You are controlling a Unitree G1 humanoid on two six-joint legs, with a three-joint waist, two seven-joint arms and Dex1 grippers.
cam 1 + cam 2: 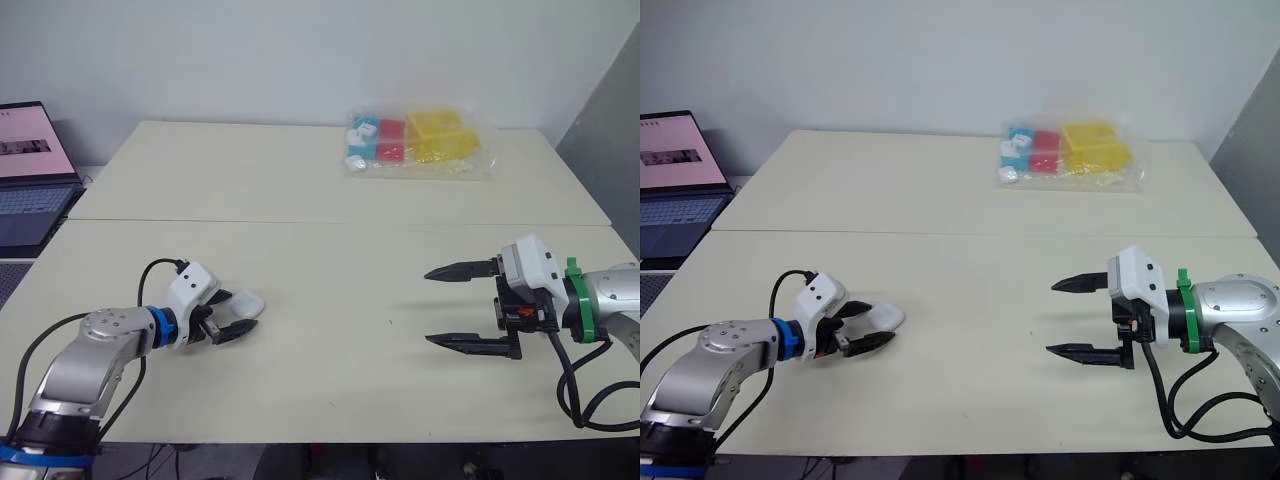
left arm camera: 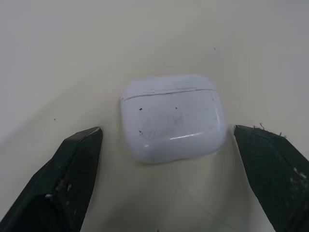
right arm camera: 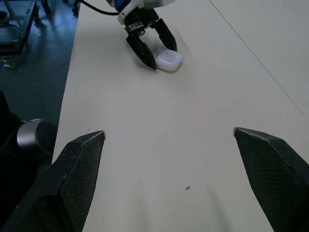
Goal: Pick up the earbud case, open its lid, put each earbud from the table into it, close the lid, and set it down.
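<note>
Over at ten o'clock sits an open laptop (image 1: 30,170), its screen text too small to read. At eight o'clock on the table (image 1: 330,270), the left gripper (image 1: 235,316) has its fingers spread either side of the white earbud case (image 2: 173,117), which lies flat with its lid closed and bears only scuffs. At one o'clock lies a clear bag of coloured blocks (image 1: 420,143). At four o'clock the right gripper (image 1: 430,306) is wide apart.
</note>
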